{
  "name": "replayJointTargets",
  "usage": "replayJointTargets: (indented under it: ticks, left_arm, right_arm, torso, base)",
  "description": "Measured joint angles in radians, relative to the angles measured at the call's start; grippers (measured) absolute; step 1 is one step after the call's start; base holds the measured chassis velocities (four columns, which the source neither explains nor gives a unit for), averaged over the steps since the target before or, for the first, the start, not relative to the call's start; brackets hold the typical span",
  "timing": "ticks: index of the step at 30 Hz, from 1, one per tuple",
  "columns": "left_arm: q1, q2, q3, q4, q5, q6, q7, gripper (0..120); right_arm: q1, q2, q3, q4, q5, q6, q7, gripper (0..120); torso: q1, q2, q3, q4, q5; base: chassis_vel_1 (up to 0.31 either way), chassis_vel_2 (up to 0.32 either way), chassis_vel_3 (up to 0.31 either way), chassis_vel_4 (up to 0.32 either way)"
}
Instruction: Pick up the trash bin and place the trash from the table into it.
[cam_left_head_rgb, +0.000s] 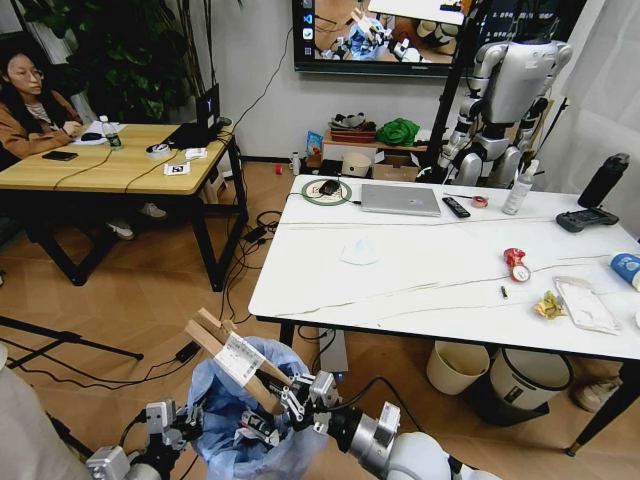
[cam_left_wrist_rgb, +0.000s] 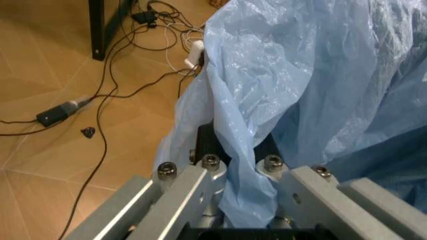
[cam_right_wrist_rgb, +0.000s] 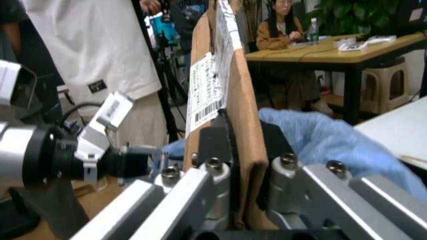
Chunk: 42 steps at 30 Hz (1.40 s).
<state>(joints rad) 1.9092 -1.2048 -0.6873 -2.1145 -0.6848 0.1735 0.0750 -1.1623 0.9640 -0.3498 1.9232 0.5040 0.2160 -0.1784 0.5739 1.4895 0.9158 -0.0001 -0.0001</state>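
Trash bin (cam_left_head_rgb: 245, 415) hangs low between my two arms, left fingers (cam_left_wrist_rgb: 235, 152) closed on its blue bag edge. Right fingers (cam_right_wrist_rgb: 241, 150) clamped on torn cardboard (cam_left_head_rgb: 240, 362), long axis tilting up and away, lower end just above bin mouth. Beyond, remaining trash on surface (cam_left_head_rgb: 420, 270): red can (cam_left_head_rgb: 515, 262), yellow wrapper (cam_left_head_rgb: 548, 305), clear package (cam_left_head_rgb: 586, 303), all nearer right arm.
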Motion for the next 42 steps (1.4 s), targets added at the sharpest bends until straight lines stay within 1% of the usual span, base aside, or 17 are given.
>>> replayJointTargets:
  ticks: [4,7,16,17,21,22,23,25,26,27,28,29,32,35,39,40,42]
  left_arm:
    - [0.0,0.003,-0.002,-0.005,-0.004,0.001,0.0,0]
    - [0.0,0.005,-0.005,-0.005,-0.005,0.001,-0.001,0]
    - [-0.002,0.001,-0.002,-0.004,-0.003,0.002,-0.002,0]
    - [-0.002,0.001,-0.002,-0.004,-0.003,0.002,-0.002,0]
    - [0.005,-0.005,-0.002,-0.007,0.003,0.002,-0.002,0]
    - [0.009,-0.008,-0.001,-0.009,0.005,0.001,-0.001,0]
    - [0.009,-0.008,-0.001,-0.009,0.005,0.001,-0.001,0]
    - [0.017,-0.016,0.001,-0.012,0.013,-0.001,0.001,0]
    - [0.023,-0.023,0.001,-0.013,0.019,-0.004,0.003,0]
    - [0.023,-0.023,0.001,-0.013,0.019,-0.004,0.003,0]
    - [0.029,-0.031,0.001,-0.015,0.027,-0.007,0.006,0]
    - [0.037,-0.042,0.0,-0.022,0.036,-0.011,0.008,0]
    - [0.045,-0.052,-0.003,-0.031,0.042,-0.012,0.01,0]
    - [0.05,-0.059,-0.007,-0.036,0.044,-0.013,0.011,0]
    - [0.058,-0.081,-0.01,-0.042,0.06,-0.015,0.012,0]
    - [0.058,-0.081,-0.01,-0.042,0.06,-0.015,0.012,0]
    - [0.061,-0.091,-0.011,-0.046,0.066,-0.015,0.012,0]
  right_arm:
    - [-0.034,0.003,0.009,-0.015,-0.037,0.013,0.006,23]
    - [-0.048,-0.001,0.017,-0.014,-0.046,0.017,0.008,32]
    - [-0.067,-0.016,0.06,0.046,-0.05,0.028,0.023,67]
    - [-0.067,-0.016,0.06,0.046,-0.05,0.028,0.023,67]
    - [-0.026,-0.007,0.09,0.077,-0.03,0.015,0.079,81]
    - [-0.011,-0.003,0.1,0.082,-0.021,0.005,0.099,87]
    - [-0.011,-0.003,0.1,0.082,-0.021,0.005,0.099,87]
    - [0.035,0.011,0.133,0.082,0.01,-0.033,0.138,97]
    - [0.074,0.025,0.158,0.068,0.037,-0.075,0.169,98]
    - [0.074,0.025,0.158,0.068,0.037,-0.075,0.169,98]
    - [0.126,0.042,0.183,0.031,0.06,-0.136,0.209,100]
    - [0.213,0.078,0.213,-0.046,0.081,-0.251,0.276,100]
    - [0.289,0.121,0.245,-0.121,0.109,-0.344,0.31,100]
    - [0.351,0.155,0.264,-0.192,0.118,-0.382,0.305,100]
    - [0.514,0.237,0.274,-0.417,0.14,-0.409,0.274,100]
    - [0.514,0.237,0.274,-0.417,0.14,-0.409,0.274,100]
    - [0.568,0.264,0.278,-0.506,0.144,-0.419,0.263,100]
  torso:
    - [0.0,0.0,0.0,0.0,0.0]
    - [0.0,0.0,0.0,0.0,0.0001]
    - [0.0,0.0,0.0,-0.0001,0.0001]
    - [0.0,0.0,0.0,-0.0001,0.0001]
    - [0.0,0.0,0.0,0.0,0.0]
    - [0.0,0.0,0.0,0.0,0.0001]
    - [0.0,0.0,0.0,0.0,0.0001]
    - [0.0,0.0,0.0,0.0001,0.0]
    - [0.0,0.0,0.0,0.0001,0.0002]
    - [0.0,0.0,0.0,0.0001,0.0002]
    - [0.0,0.0,0.0,0.0001,0.0001]
    - [0.0,0.0,0.0,0.0001,0.0005]
    - [0.0,0.0,0.0,-0.0001,0.0001]
    - [0.0,0.0,0.0,0.0,0.0]
    - [0.0,0.0,0.0,0.0003,-0.0002]
    - [0.0,0.0,0.0,0.0003,-0.0002]
    - [0.0,0.0,0.0,0.0003,0.0003]
  base:
    - [0.0,0.0,0.0,0.0]
    - [0.0,0.0,0.0,0.0]
    - [0.0,0.0,0.0,0.0]
    - [0.0,0.0,0.0,0.0]
    - [0.0,0.0,0.0,0.0]
    - [0.0,0.0,0.0,0.0]
    - [0.0,0.0,0.0,0.0]
    - [0.0,0.0,0.0,0.0]
    - [0.0,0.0,0.0,0.0]
    - [0.0,0.0,0.0,0.0]
    - [0.0,0.0,0.0,0.0]
    - [0.0,0.0,0.0,0.0]
    - [0.0,0.0,0.0,0.0]
    - [0.0,0.0,0.0,0.0]
    - [0.0,0.0,0.0,0.0]
    - [0.0,0.0,0.0,0.0]
    - [0.0,0.0,0.0,0.0]
